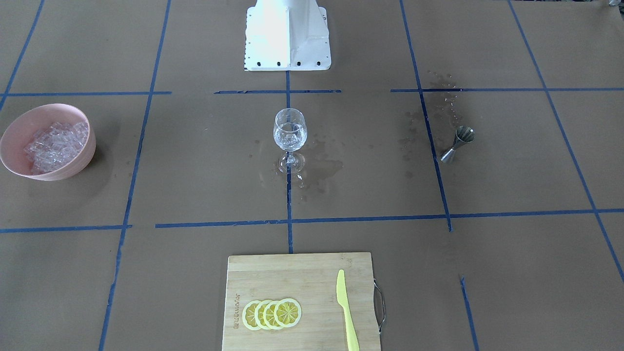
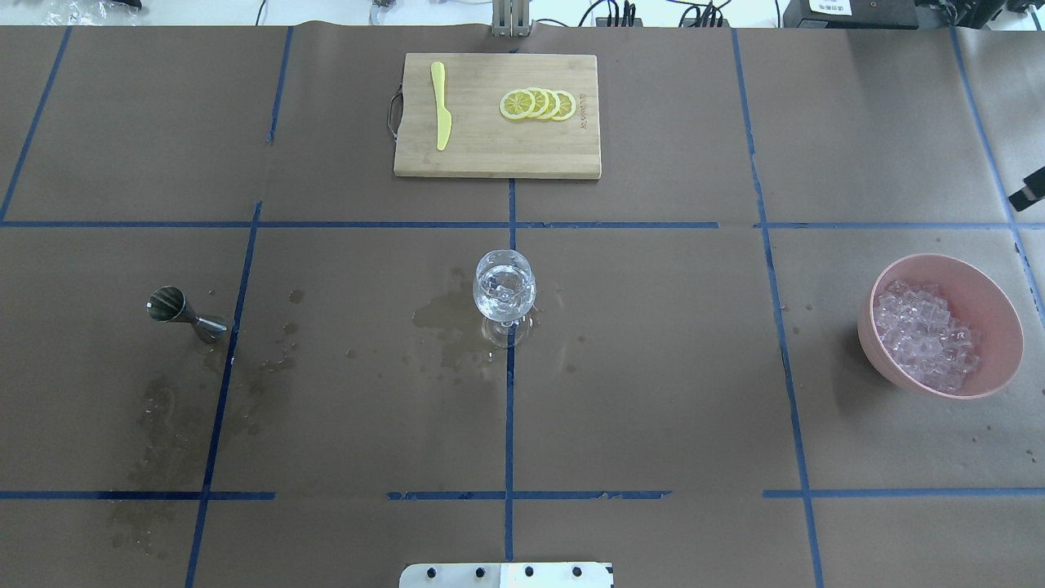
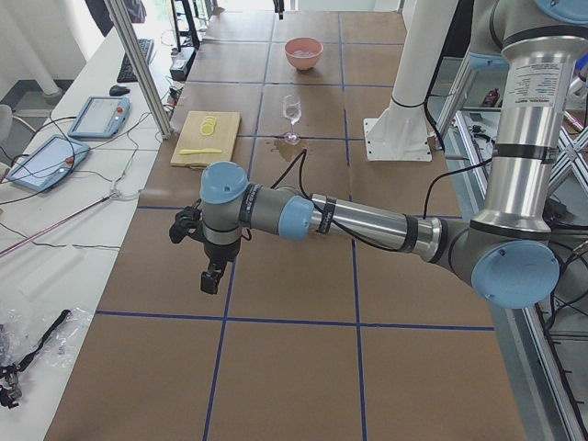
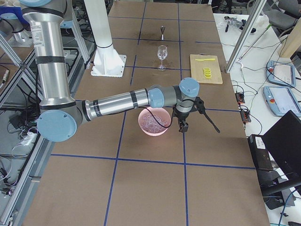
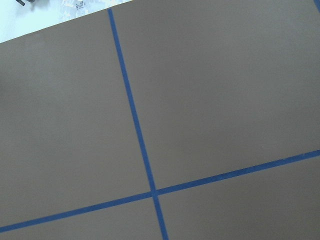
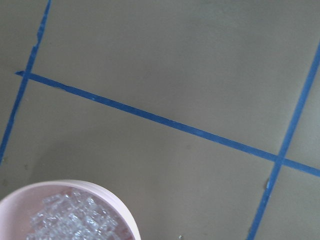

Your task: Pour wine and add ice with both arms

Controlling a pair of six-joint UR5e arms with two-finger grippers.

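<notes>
The wine glass [image 2: 504,287] stands in the middle of the overhead view, on a blue tape line. There are wet marks [image 2: 445,322] on the brown paper by its foot. Clear cubes already sit in its bowl. The wine would look like water, so I cannot tell it from the cubes. More ice [image 2: 927,343] fills the pink bowl [image 2: 992,314] at the right of that view. The little metal cup [image 2: 181,313] is at the left, near more wet spots.

The left arm [image 3: 367,220] reaches across the middle of the left side view, over bare table. The left claw [image 3: 211,278] points down. The right arm [image 4: 117,103] crosses the middle of the right side view, and the right claw [image 4: 182,126] hangs just beside the pink bowl. Both claws look too small here, so I cannot tell if they are open or closed.

I think each ice cube is light, hard, wet and very slippery. It is best to pinch 1 cube from the top of the pile, on 2 flat sides. The glass is thin, tall and easy to tip or break, so cubes should drop in from low down. The metal cup is hard, and its thin middle is the place to hold it.
</notes>
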